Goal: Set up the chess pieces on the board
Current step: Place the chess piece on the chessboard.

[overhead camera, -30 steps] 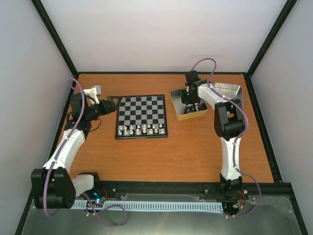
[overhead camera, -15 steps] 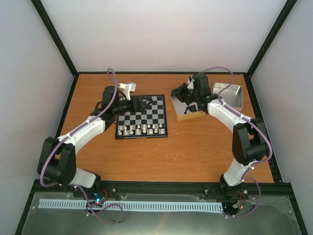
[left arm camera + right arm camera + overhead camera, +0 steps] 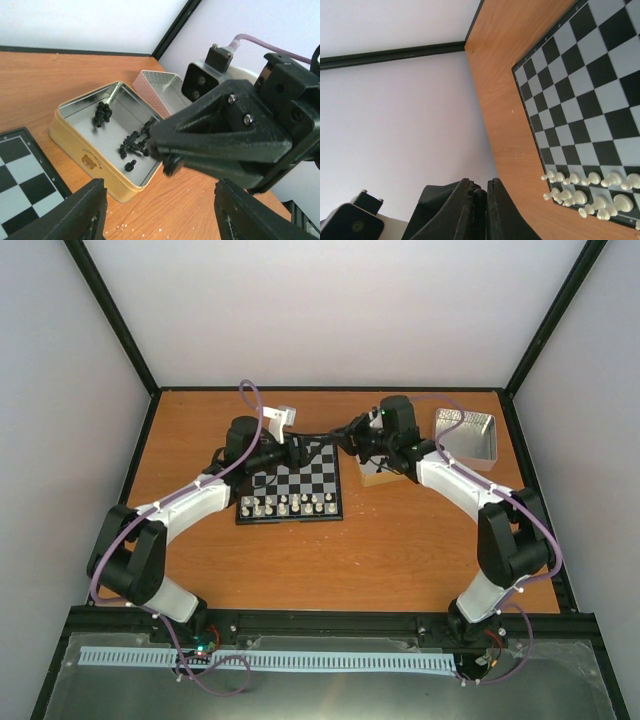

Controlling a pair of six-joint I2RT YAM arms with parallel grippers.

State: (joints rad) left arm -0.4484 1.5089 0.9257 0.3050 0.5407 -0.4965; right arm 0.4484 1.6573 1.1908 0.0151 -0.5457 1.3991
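Observation:
The board (image 3: 300, 480) lies mid-table with two rows of white pieces (image 3: 290, 505) along its near edge. A yellow tin (image 3: 80, 150) to its right holds several black chess pieces (image 3: 132, 145). My right gripper (image 3: 345, 433) hovers by the board's far right corner, shut on one tiny black chess piece (image 3: 480, 192). In the left wrist view that piece (image 3: 170, 164) sits at the right gripper's tip, above bare wood. My left gripper (image 3: 303, 450) faces it over the board's far right squares, open with nothing between its fingers (image 3: 75, 212).
A silver tin lid (image 3: 465, 432) sits at the far right, to the right of the yellow tin (image 3: 378, 472). Black frame rails edge the table. Both arms meet over the board's far right corner (image 3: 590, 75), close together. White pieces (image 3: 590, 190) crowd the board's near rows.
My left arm swung from the table's left side across the board towards the right gripper, its jaws narrowing. My right gripper rose from the tin and moved left with a black piece.

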